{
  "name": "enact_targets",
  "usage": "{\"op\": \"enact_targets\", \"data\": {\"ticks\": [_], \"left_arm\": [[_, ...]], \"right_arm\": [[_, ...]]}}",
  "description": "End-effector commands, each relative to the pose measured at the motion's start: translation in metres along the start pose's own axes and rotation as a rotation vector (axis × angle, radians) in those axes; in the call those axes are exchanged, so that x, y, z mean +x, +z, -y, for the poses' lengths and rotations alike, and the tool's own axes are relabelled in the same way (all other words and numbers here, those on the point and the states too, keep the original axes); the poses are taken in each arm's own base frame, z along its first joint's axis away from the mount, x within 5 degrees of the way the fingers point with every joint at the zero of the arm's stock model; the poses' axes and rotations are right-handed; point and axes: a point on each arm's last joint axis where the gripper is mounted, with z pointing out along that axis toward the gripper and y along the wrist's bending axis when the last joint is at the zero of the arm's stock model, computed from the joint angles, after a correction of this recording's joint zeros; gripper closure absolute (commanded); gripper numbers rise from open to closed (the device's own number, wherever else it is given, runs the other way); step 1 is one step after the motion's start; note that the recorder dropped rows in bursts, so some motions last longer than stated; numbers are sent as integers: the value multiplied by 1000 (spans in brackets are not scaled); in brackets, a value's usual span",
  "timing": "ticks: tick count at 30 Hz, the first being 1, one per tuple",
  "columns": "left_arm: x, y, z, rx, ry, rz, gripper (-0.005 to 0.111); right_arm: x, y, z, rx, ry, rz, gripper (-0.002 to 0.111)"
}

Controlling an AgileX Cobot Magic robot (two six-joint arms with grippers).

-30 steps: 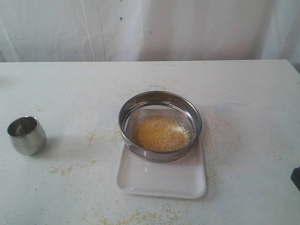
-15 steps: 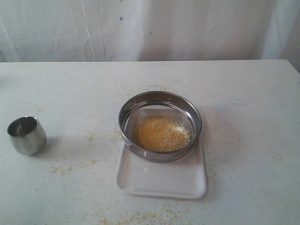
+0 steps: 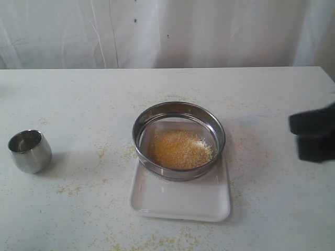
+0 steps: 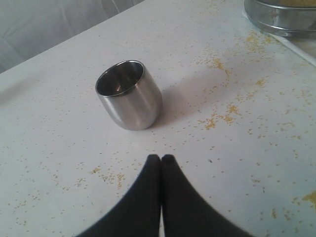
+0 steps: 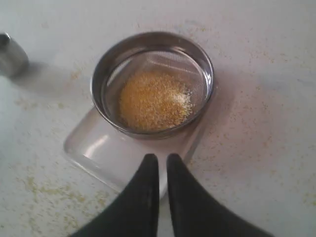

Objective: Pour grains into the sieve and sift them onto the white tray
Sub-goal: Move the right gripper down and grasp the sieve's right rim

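Finding the sieve (image 3: 180,173) sitting on the far part of the white tray (image 3: 180,205), covering most of it and leaving a bare strip of tray at the near end in the exterior view. Seeing the grains (image 3: 180,149) lying as a low yellow heap inside the steel ring, spreading over the middle and stopping short of the wall; not telling whether resting on the mesh or lying on the tray beneath it. Noting stray yellow specks dotting the table (image 3: 78,94) around the tray and out toward the small steel cup (image 3: 30,150), standing upright on the left, well apart from the tray. Holding the left gripper (image 4: 161,158) low over the table near the cup, not touching it, with fingertips pressing together and clasping nothing. Catching the right gripper (image 3: 296,134) as a dark blurred shape at the right edge of the exterior view, apart from sieve and tray. Looking down on the sieve from the right wrist view, with the two black fingers (image 5: 143,197) drawn almost together, showing only a thin slit between them and gripping nothing.
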Motion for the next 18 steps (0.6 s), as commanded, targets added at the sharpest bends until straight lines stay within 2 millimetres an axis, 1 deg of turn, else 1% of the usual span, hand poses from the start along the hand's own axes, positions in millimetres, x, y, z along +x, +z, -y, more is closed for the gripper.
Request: {"op": "enact_targets", "data": {"ticks": [1, 2, 4, 5, 6, 9, 11, 14, 15, 18], "left_arm": [[0, 0, 1, 7, -7, 7, 106], [0, 0, 1, 7, -7, 7, 106], [0, 0, 1, 7, -7, 7, 106], [0, 0, 1, 7, -7, 7, 106], [0, 0, 1, 7, -7, 7, 106], [0, 0, 1, 7, -7, 7, 106], [0, 0, 1, 7, -7, 7, 106], [0, 0, 1, 7, -7, 7, 106], [0, 0, 1, 7, -7, 7, 106], [0, 0, 1, 7, -7, 7, 106]], "right_arm": [[-47, 72, 7, -5, -215, -207, 77], [-58, 84, 8, -6, -231, -215, 69], [-76, 117, 13, 8, -248, -240, 50], [-81, 135, 15, 12, -251, -262, 45], [-87, 151, 19, 21, -259, -277, 43], [-99, 194, 32, 34, -244, -328, 47], [-101, 223, 41, 32, -227, -391, 50], [-95, 261, 55, 25, -205, -497, 50], [-95, 270, 59, 21, -195, -517, 50], [-86, 297, 67, 6, -165, -580, 50]]}}
